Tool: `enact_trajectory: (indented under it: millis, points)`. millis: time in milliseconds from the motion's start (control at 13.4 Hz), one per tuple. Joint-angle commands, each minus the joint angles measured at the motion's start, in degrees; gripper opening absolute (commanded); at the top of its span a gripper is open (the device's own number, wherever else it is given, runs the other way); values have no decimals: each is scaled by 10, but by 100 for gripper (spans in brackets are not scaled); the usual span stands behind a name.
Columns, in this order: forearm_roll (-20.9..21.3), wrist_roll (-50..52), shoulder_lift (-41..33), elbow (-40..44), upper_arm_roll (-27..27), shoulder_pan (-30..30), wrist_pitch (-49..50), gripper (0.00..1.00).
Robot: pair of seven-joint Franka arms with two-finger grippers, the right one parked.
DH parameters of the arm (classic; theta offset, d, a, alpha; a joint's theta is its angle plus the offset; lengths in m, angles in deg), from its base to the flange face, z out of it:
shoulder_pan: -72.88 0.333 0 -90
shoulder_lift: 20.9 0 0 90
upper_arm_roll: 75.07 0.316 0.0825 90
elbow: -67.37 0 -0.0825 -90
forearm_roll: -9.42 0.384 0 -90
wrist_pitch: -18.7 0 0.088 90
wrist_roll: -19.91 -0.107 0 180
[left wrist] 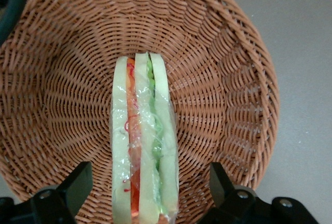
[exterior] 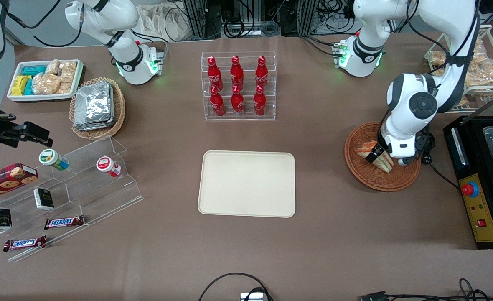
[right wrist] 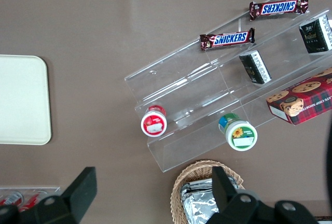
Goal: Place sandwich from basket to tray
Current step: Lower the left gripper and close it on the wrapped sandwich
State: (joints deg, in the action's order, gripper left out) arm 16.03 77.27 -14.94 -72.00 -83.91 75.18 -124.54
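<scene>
Left-arm gripper (exterior: 381, 159) above the reddish-brown wicker basket (exterior: 365, 173) at the working arm's end of the table. Fingers (left wrist: 78, 182) spread wide, one to each side above the sandwich (left wrist: 144, 141), neither pad touching the wrap: released, nothing grasped. Sandwich standing on edge on the basket floor, crust edges up, red and orange filling in one seam, green in the other, clear wrap glinting over all. In the front view, sandwich (exterior: 367, 147) partly hidden by the arm's wrist, its visible wedge lying in the half of the basket toward the tray.

Cream-beige tray (exterior: 247, 184) flat on the brown table (exterior: 321, 242) at centre, well apart from the basket, toward the parked arm's end from it. Clear rack of red bottles (exterior: 238, 85) farther from the front camera than the tray. Black control box with red button (exterior: 470, 189) just beside the basket, at the table's edge.
</scene>
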Motion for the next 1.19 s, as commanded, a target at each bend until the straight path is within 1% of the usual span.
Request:
enact_trajectory:
  millis: [0, 75, 149, 299, 373, 448, 597, 672, 746, 821, 970, 1119]
  points:
    - [15, 20, 5, -18, 3, -6, -30, 100]
    - [23, 20, 6, -20, 3, -5, -33, 98]
    - [28, 20, 7, -21, 3, -5, -34, 92]
    - [59, 20, 21, -20, 3, -4, -34, 73]
    - [76, 20, 30, -19, 3, -4, -34, 67]
    - [88, 20, 33, -19, 4, -4, -34, 56]
    - [89, 20, 30, -19, 5, -1, -34, 21]
    - [89, 19, 28, -18, 5, 0, -32, 8]
    - [89, 18, 27, -17, 5, 0, -29, 1]
    - [89, 16, 23, -15, 4, -1, -27, 0]
    - [90, -1, 1, -13, 4, -4, -4, 0]
    - [91, -69, -28, -6, 2, -5, 37, 0]
